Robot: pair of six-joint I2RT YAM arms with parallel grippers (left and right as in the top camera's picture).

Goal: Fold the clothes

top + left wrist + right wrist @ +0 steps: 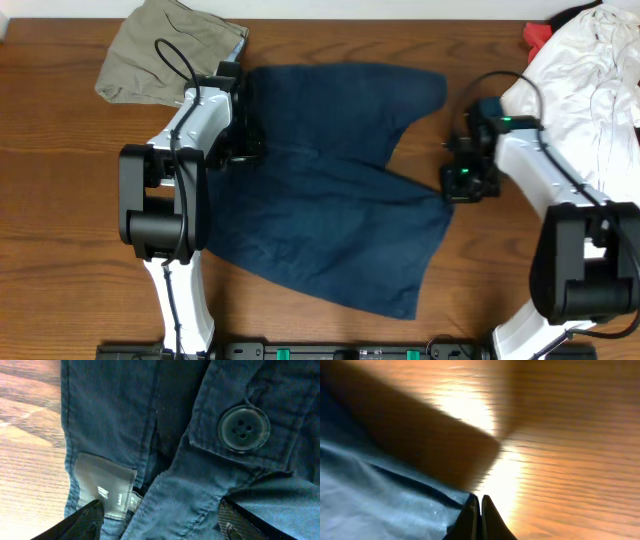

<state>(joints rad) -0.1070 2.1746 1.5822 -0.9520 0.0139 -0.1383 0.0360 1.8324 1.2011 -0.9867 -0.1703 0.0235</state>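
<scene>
The navy-blue shorts (330, 190) lie spread flat across the middle of the wooden table. My left gripper (245, 150) is open at their waistband on the left edge. In the left wrist view its fingers (160, 525) straddle the waistband fabric (175, 470), between a grey label (105, 487) and a dark button (243, 428). My right gripper (455, 180) is at the shorts' right edge. In the right wrist view its fingers (480, 502) are pressed together at the corner of the hem (380, 500).
A khaki garment (170, 50) lies crumpled at the back left, just behind my left arm. A white garment (590, 70) is heaped at the back right, with something red (537, 38) beside it. Bare wood (560, 460) lies to the right of the hem.
</scene>
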